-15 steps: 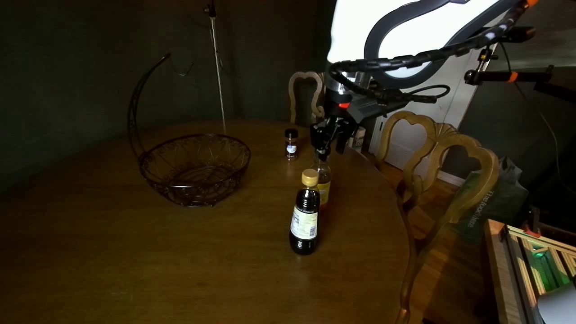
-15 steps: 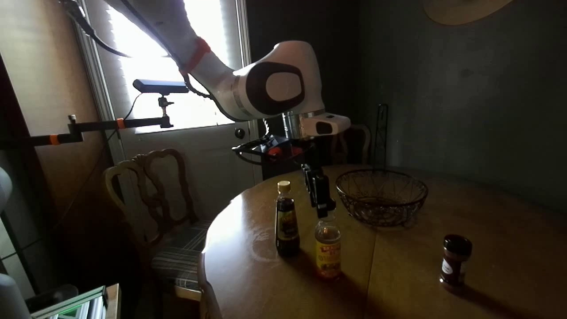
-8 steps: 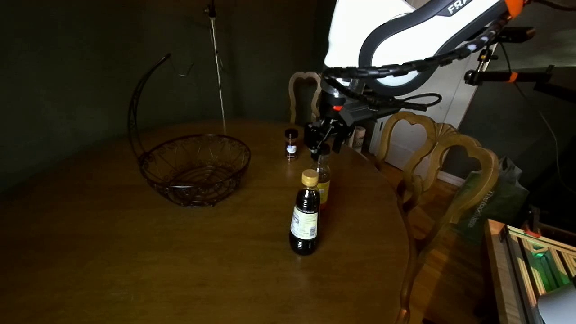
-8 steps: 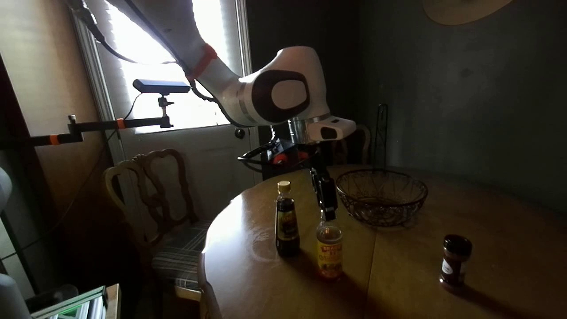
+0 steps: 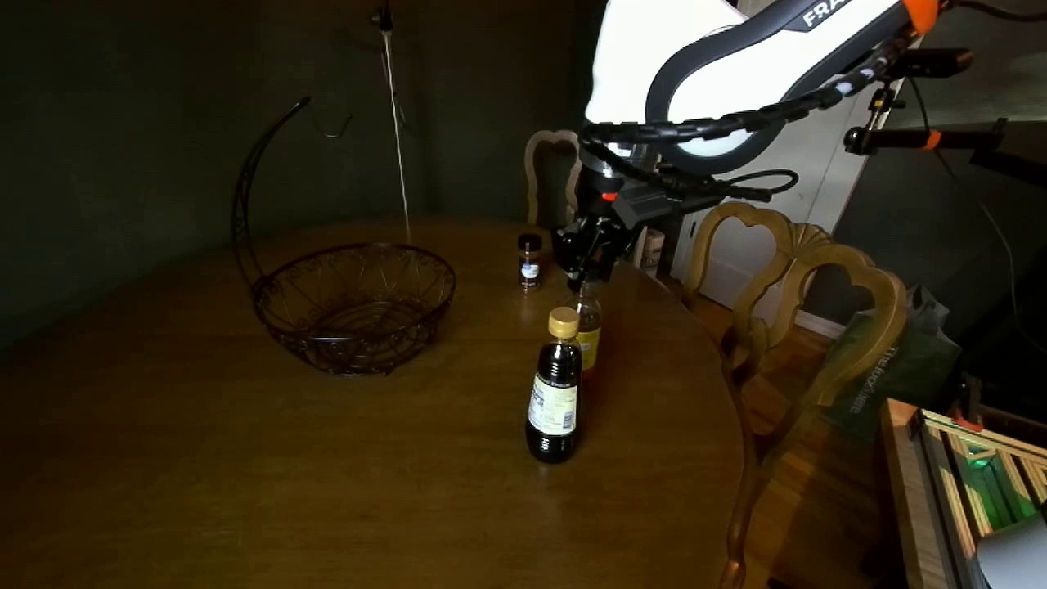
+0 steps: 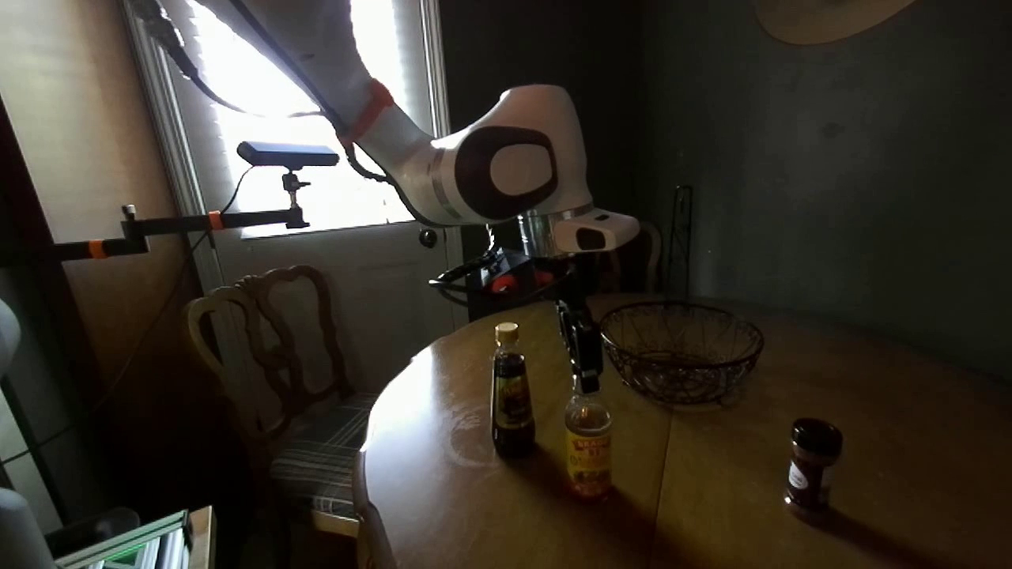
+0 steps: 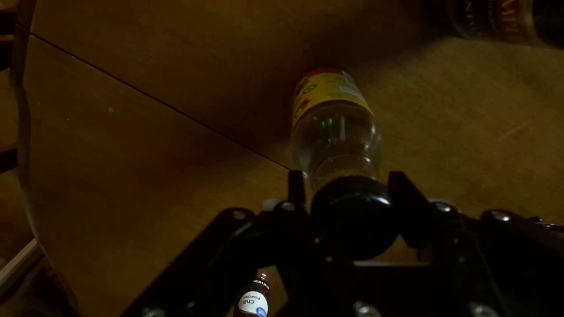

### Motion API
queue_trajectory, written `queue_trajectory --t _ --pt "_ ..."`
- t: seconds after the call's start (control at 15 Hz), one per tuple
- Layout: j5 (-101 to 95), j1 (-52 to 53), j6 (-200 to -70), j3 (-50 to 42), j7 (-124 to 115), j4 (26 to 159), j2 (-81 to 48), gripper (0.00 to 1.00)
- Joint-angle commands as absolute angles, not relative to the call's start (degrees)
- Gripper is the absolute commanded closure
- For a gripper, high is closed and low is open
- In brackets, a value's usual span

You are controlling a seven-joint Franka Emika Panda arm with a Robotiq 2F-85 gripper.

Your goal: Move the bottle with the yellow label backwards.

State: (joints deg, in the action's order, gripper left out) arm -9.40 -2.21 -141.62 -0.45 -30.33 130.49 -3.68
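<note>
– What do we find different above the fingers (image 6: 587,356)?

– The arm (image 5: 728,90) has sunk a little, and we can now read the letters FRA (image 5: 822,12) on it; a second ago they were out of our view.

– And beside the fingers?

– We see the gap between them and the basket (image 5: 331,338) narrowed in both exterior views.

– Have the fingers themselves changed?

– They have. Half a second ago, in an exterior view, we saw them wider apart; now they have drawn together, and our wrist view has the black cap (image 7: 352,215) of the bottle with the yellow label (image 7: 330,94) between them.
</note>
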Motion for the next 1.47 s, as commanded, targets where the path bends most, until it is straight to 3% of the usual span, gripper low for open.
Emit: queue_trajectory --t 0.0,0.27,0.6,0.67,0.93,1.0,1.4 --pt "-8.65 -1.74 -134.67 -1.63 -30.11 126.96 -2.42 0.80" --pt "-8.43 -2.50 -126.60 -2.90 -28.89 117.99 -3.31 0.80" --pt "-5.36 -2.87 -128.31 -3.64 -25.78 107.99 -7.38 0.80" --pt "-7.44 -2.48 -128.57 -3.80 -27.42 112.38 -4.79 0.55" --pt "-6.36 -2.30 -128.55 -3.99 -26.84 109.21 -7.14 0.55" --pt "-6.33 -2.28 -128.55 -4.01 -26.83 109.20 -7.37 0.80" --pt "-7.38 -0.85 -130.97 -4.33 -29.37 101.26 -16.50 0.80"
